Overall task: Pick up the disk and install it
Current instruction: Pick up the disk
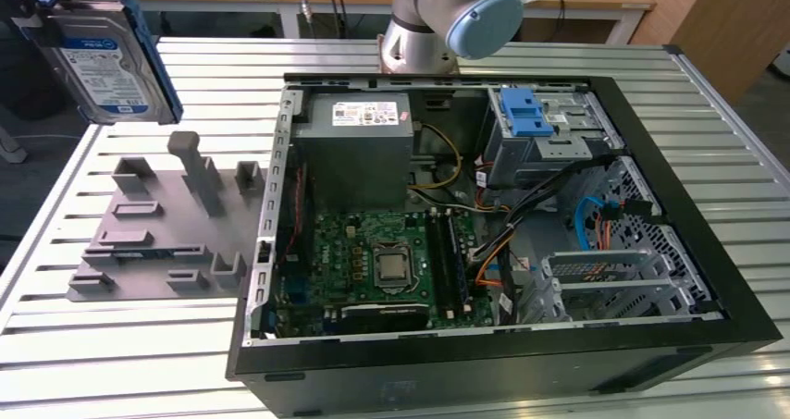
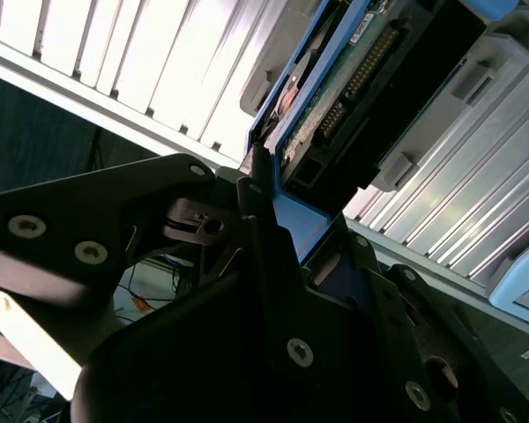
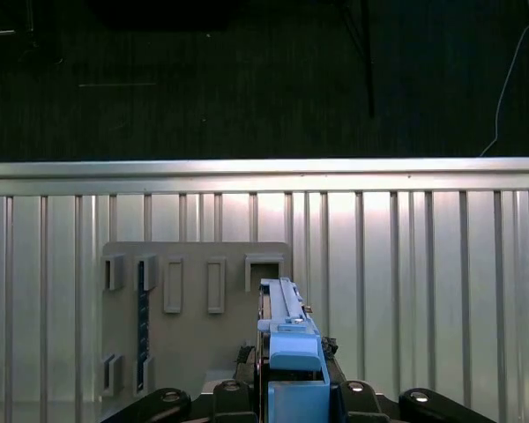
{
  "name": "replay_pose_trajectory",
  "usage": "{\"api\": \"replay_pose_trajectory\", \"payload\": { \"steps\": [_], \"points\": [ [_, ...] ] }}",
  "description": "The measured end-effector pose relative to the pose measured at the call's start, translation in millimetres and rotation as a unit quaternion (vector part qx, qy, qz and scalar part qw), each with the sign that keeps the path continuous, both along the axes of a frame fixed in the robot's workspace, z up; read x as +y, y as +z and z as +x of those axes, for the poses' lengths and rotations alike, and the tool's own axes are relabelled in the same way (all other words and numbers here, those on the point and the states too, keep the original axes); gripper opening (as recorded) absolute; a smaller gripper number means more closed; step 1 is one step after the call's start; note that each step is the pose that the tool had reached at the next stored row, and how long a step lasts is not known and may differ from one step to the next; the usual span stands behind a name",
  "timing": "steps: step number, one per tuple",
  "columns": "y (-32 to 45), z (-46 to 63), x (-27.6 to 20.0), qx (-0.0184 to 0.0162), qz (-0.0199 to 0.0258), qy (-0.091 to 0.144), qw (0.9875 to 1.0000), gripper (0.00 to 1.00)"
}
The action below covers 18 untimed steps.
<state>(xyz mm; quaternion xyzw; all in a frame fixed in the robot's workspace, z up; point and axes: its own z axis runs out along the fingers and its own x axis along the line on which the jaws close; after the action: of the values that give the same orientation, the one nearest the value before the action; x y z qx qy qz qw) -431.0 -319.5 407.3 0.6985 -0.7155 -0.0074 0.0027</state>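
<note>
Pincer (image 2: 291,220): clamped on the disk's blue rail frame, one dark finger on each side of it, as the second wrist view shows.
Disk (image 1: 105,58): held upright in the air, clear of the tabletop (image 1: 691,114), over its far corner on the exterior view's left; its blue-and-white label faces the exterior camera.
Holder plate (image 1: 161,225): grey, with upright pegs and slots, lying flat along the tabletop's edge on the exterior view's left, below the disk and just beside the case.
Computer case (image 1: 494,371): black, side open, in the middle of the tabletop.
Inside the case: a grey box with a white sticker (image 1: 358,132), a blue latch (image 1: 528,123), a green motherboard (image 1: 370,252).
Arm (image 1: 445,17): base at the tabletop's far edge, behind the case.
</note>
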Motion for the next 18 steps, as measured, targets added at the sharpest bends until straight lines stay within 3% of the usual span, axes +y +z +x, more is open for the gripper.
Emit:
{"api": "replay_pose_trajectory", "payload": {
  "steps": [18],
  "points": [
    [10.8, 0.0, 0.1, 0.0000, 0.0000, 0.000, 1.0000, 0.36]
  ]
}}
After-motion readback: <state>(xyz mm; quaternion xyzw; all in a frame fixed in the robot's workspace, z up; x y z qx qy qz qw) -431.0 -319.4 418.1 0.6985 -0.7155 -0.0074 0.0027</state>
